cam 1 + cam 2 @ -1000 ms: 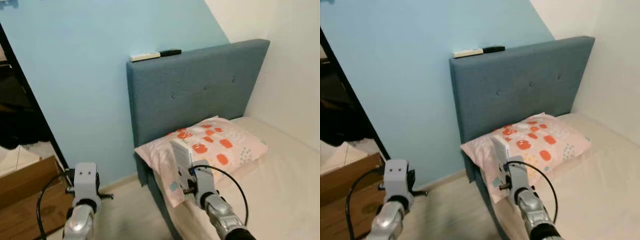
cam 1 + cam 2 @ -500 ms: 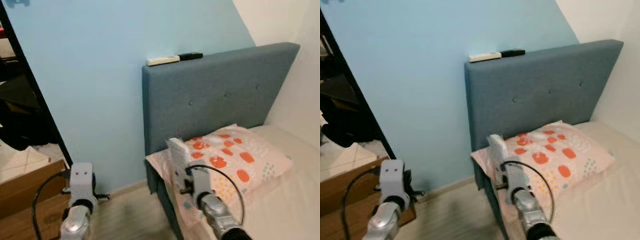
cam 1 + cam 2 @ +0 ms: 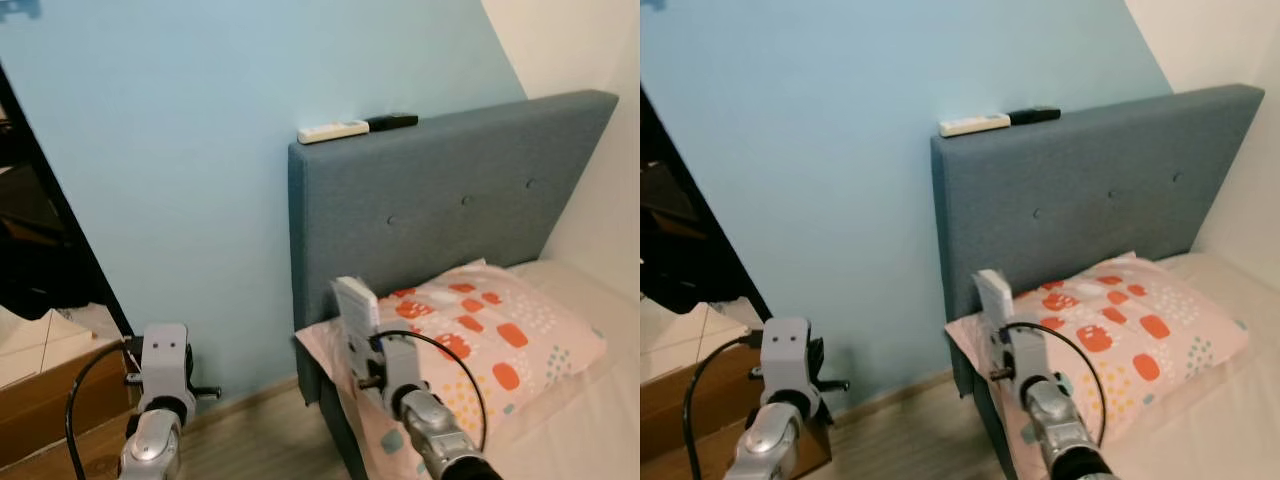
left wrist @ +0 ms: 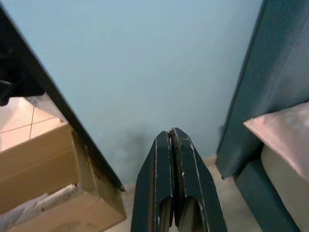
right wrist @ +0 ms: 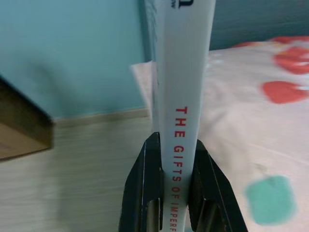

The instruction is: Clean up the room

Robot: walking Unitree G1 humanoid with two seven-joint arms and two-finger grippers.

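In the eye views the right gripper (image 3: pixel 362 345) holds a white paperback book (image 3: pixel 356 308) upright, just in front of the patterned pillow (image 3: pixel 480 340) and the blue headboard (image 3: pixel 450 200), where a white remote (image 3: pixel 332 130) and a black remote (image 3: pixel 391 122) lie on the top edge; the left gripper (image 3: pixel 165 350) hangs idle over the floor. In the left wrist view its fingers (image 4: pixel 164 179) are pressed together on nothing, a cardboard box (image 4: pixel 43 188) off to one side. In the right wrist view the fingers (image 5: pixel 145 193) clamp the book's spine (image 5: pixel 183 96) near its middle. The book looks light and stiff but smooth-covered, likely to pivot.
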